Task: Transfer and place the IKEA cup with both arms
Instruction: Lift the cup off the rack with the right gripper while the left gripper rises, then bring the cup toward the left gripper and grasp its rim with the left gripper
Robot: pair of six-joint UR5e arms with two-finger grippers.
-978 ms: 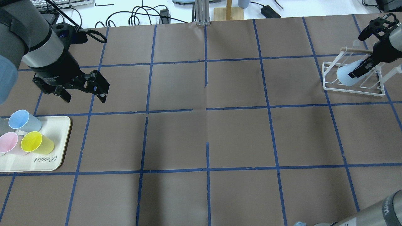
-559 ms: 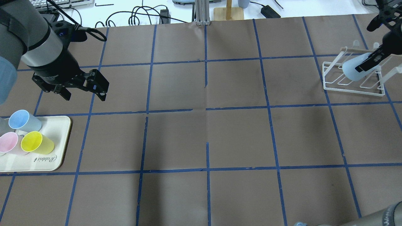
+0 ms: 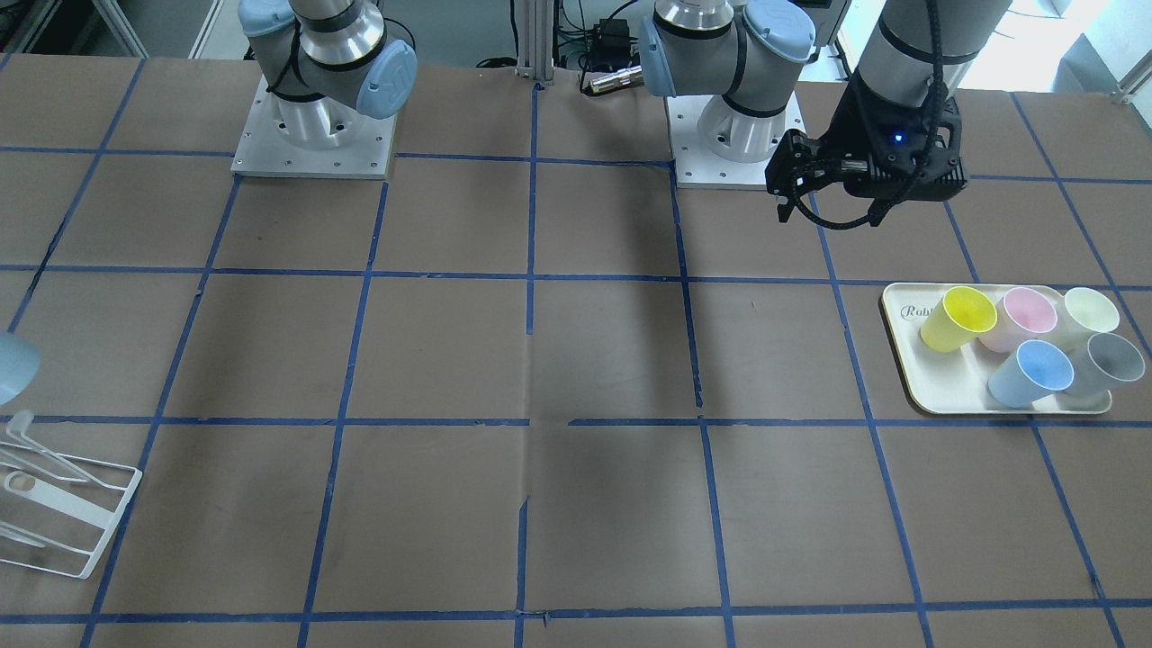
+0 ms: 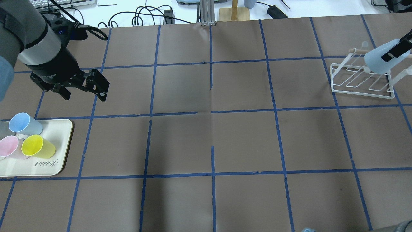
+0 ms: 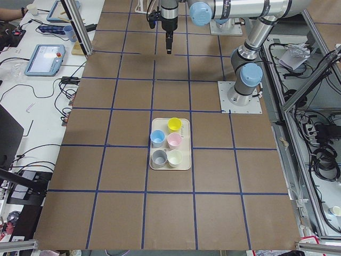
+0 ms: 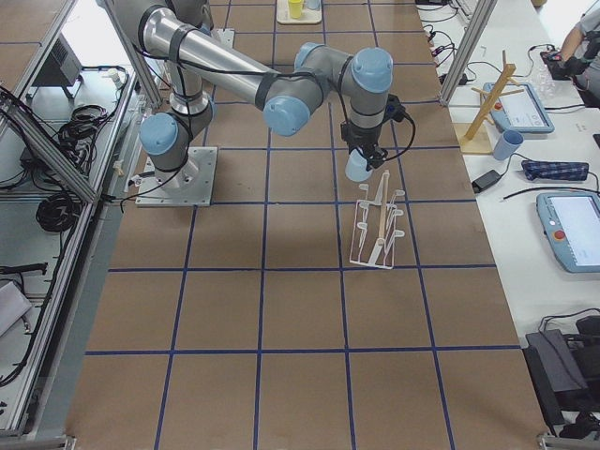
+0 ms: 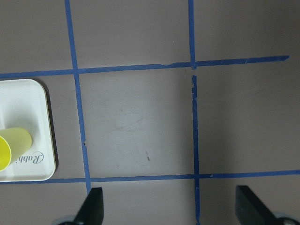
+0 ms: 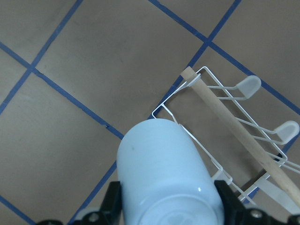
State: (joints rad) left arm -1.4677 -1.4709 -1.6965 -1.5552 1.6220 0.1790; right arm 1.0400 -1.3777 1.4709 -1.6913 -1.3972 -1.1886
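Right now my right tool (image 8: pixel 168 208) is clamped on the cup (image 4: pixel 379 61), holding it tilted in the air just above the rack (image 4: pixel 362 91) at the far right of the surface (image 4: pixel 244 141). My left tool (image 4: pixel 84 92) hangs wide open and empty near the tray (image 4: pixel 62 127). I worry the cup could clip a rack prong, or slip at the hand-over. The right wrist view shows both fingers (image 8: pixel 114 200) on the cup; the overhead view shows only one.

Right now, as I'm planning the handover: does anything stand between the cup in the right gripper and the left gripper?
Nothing visible does. The right gripper holds the IKEA cup over the wire rack; the table between it and the open left gripper shows nothing standing.
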